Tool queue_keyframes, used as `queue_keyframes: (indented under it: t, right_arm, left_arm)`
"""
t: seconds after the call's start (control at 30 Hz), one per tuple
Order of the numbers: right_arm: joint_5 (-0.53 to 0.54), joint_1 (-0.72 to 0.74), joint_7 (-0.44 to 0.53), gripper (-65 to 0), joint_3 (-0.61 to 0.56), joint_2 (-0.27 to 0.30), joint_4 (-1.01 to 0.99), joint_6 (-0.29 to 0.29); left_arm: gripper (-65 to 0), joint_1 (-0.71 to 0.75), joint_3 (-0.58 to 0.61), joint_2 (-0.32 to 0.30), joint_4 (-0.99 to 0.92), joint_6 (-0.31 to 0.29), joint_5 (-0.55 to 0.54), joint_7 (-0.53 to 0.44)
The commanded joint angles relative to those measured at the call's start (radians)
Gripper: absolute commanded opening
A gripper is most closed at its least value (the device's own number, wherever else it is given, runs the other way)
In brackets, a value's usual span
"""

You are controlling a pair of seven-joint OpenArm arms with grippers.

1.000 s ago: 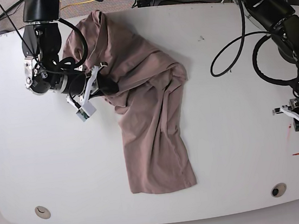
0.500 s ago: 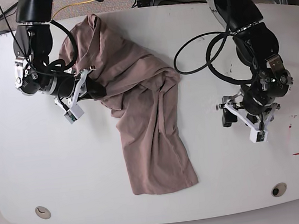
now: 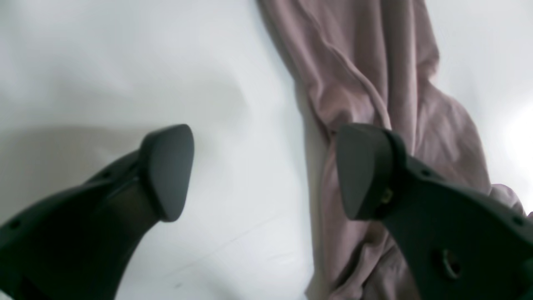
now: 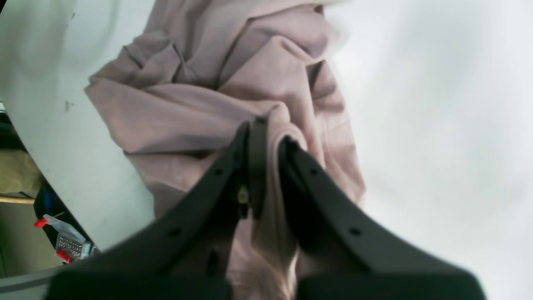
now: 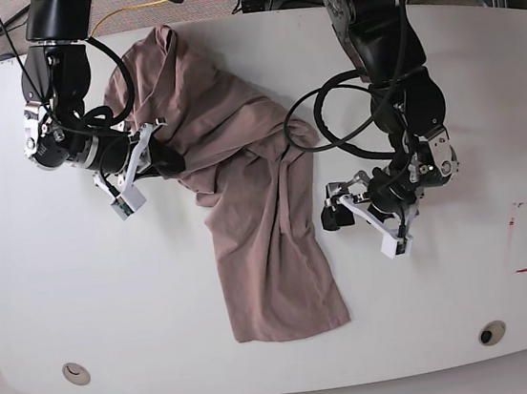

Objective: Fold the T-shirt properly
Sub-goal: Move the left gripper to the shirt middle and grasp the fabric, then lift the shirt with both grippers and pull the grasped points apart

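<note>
**At the shirt's edge: risks before the second grasp**

On the white table [image 5: 43, 282] the T-shirt [image 5: 269, 244] lies bunched and twisted, a long crumpled strip running toward the near edge. Right gripper [image 4: 266, 137] is clamped on a gathered fold of cloth at the shirt's upper side. Left gripper [image 3: 266, 171] hangs with jaws spread wide, one finger over bare table, the other over the shirt's edge, holding nothing. Likely failures: closing here pinches several layers or only table; opposing pulls tighten the twist; thin cloth slips out
</note>
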Motion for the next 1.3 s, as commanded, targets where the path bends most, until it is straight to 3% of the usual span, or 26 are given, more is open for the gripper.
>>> queue_keyframes:
  t: [0.0,0.33,0.57,0.67,0.77,0.87,1.03,1.27]
  right_arm:
    - [0.02,0.015,0.025,-65.0,0.006,0.009,0.015,0.007]
    - [0.02,0.013,0.027,-65.0,0.008,0.009,0.015,0.007]
    - [0.02,0.013,0.027,-65.0,0.008,0.009,0.015,0.007]
    - [0.02,0.013,0.027,-65.0,0.008,0.009,0.015,0.007]
    - [0.019,0.01,0.027,-65.0,0.03,0.009,0.015,0.007]
    - [0.019,0.01,0.027,-65.0,0.074,0.007,0.014,0.007]
    - [0.019,0.016,0.027,-65.0,0.181,0.012,-0.052,0.007]
    - [0.023,0.084,0.025,-65.0,0.33,0.053,-0.226,0.007]
  left_arm:
    - [-15.0,-0.049,0.003,-0.001,-0.056,-0.001,-0.028,-0.058]
    - [-15.0,-0.155,0.012,-0.001,-0.427,0.0,-0.17,-0.204]
    - [-16.3,-0.161,0.128,-0.001,-0.49,0.003,-0.259,-0.273]
    - [-28.1,-0.161,0.128,-0.001,-0.498,0.005,-0.258,-0.297]
    - [-51.2,-0.159,0.13,-0.001,-0.509,0.005,-0.239,-0.34]
    - [-65.0,-0.159,0.13,-0.001,-0.519,0.005,-0.241,-0.36]
    - [-65.0,-0.158,0.125,-0.028,-0.512,0.032,-0.249,-0.348]
    - [-65.0,-0.064,0.021,-0.102,-0.243,0.057,-0.249,-0.222]
